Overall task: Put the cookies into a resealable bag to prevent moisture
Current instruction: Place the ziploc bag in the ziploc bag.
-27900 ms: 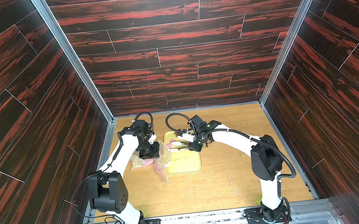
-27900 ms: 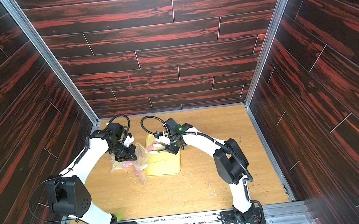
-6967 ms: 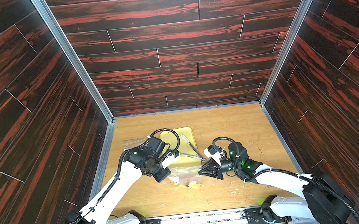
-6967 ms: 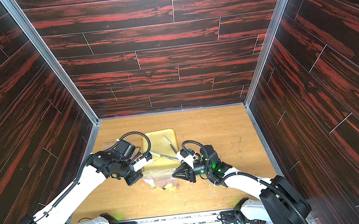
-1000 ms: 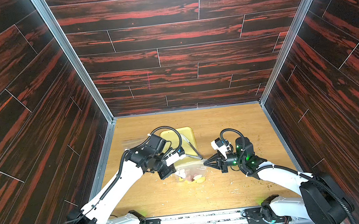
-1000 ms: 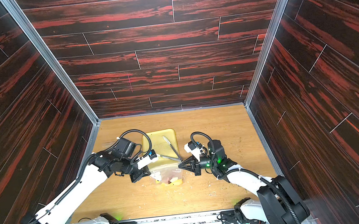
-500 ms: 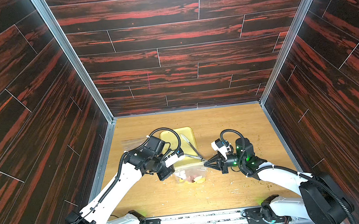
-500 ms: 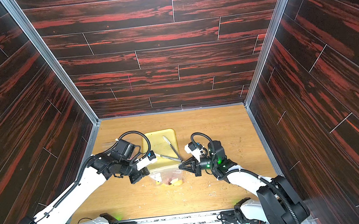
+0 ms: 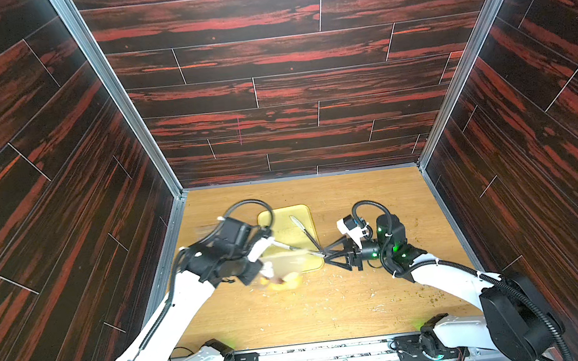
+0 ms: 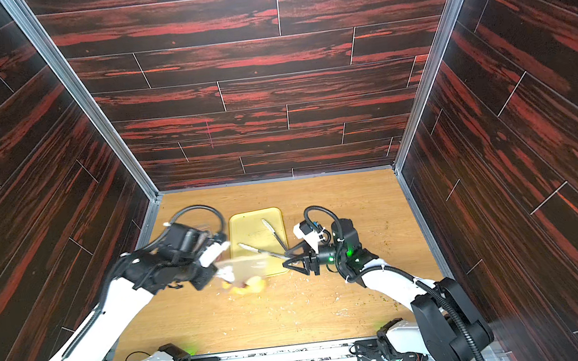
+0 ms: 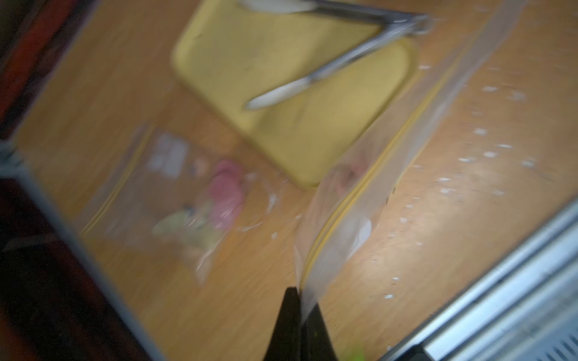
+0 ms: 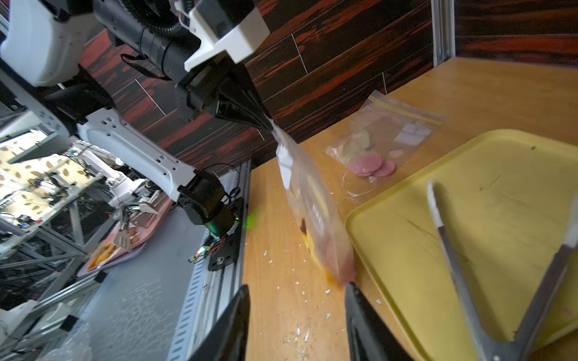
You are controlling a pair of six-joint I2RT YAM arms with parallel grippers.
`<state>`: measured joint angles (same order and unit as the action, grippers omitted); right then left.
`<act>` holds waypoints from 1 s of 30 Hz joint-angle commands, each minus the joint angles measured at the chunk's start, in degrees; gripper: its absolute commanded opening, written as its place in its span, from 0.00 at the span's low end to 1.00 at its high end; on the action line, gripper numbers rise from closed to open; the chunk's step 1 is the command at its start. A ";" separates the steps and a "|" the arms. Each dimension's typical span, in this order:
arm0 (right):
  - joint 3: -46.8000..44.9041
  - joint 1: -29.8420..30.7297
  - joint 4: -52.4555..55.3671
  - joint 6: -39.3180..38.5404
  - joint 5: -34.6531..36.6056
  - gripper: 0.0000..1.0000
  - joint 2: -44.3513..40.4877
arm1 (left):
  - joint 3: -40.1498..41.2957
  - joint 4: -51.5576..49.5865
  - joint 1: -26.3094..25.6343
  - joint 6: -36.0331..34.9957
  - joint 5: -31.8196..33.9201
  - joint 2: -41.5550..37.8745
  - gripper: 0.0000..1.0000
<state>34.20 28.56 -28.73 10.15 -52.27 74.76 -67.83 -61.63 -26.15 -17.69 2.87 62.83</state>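
Right wrist shows cookies (image 12: pixel 370 165) inside flat bag (image 12: pixel 406 125), hidden overhead.

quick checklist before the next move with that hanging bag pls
1. Left gripper pinching the hanging bag at its top corner: ok.
2. Right gripper open: ok.
3. Right gripper clear of that bag: cannot tell; one fingertip sits right by its bottom corner.
4. Hanging bag's zip closed: cannot tell, blurred.
5. Yellow tray free of cookies, only tongs on it: ok.
6. Second bag lying flat with pink cookies inside: ok.
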 commanded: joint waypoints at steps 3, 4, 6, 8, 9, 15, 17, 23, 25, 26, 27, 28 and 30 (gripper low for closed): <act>3.58 0.12 4.35 -2.48 2.03 0.53 2.35 | 0.12 -1.25 9.98 7.70 14.19 -1.24 0.00; 3.60 0.10 4.45 -2.48 2.45 0.53 2.37 | 0.34 -0.01 11.98 8.37 15.22 -0.41 0.00; 3.14 0.11 4.34 -2.28 4.28 0.55 1.90 | 1.24 4.27 16.28 9.84 12.86 2.19 0.00; 2.11 0.01 3.49 -1.76 7.07 0.57 1.13 | 2.22 8.55 17.59 10.42 10.33 5.28 0.00; 1.49 -0.12 3.00 -1.20 8.64 0.59 0.64 | 2.06 9.63 17.78 11.00 10.81 7.57 0.00; -0.80 -1.48 3.03 1.13 20.49 0.76 -2.23 | -3.50 10.98 24.96 19.61 20.92 17.91 0.01; -0.54 -2.62 4.41 1.20 24.82 0.79 -2.31 | -3.79 13.41 26.13 19.52 23.57 20.06 0.45; 1.94 -11.02 9.42 4.20 38.65 0.84 -0.74 | -4.27 21.07 33.17 22.47 20.79 21.72 0.99; 2.66 -14.56 10.88 4.43 42.54 0.86 -0.72 | -2.26 26.40 38.27 28.44 19.45 19.68 0.99; 3.03 -16.01 11.63 3.84 45.00 0.87 -0.69 | -0.44 31.02 40.34 30.54 19.21 18.87 0.99; 3.55 -17.23 12.51 2.73 49.27 0.89 -0.67 | 1.77 35.62 41.20 31.77 21.85 18.28 0.99; 3.96 -18.43 13.22 1.20 52.98 0.90 -0.44 | 3.26 38.36 41.27 32.83 24.72 18.21 0.99; 4.21 -20.04 13.42 -1.89 60.33 0.92 0.15 | 6.42 43.02 41.40 34.84 28.24 18.62 0.99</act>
<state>36.84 9.78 -17.78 11.44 -5.15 74.19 -64.99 -28.56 15.90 10.35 26.37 82.76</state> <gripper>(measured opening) 0.916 0.989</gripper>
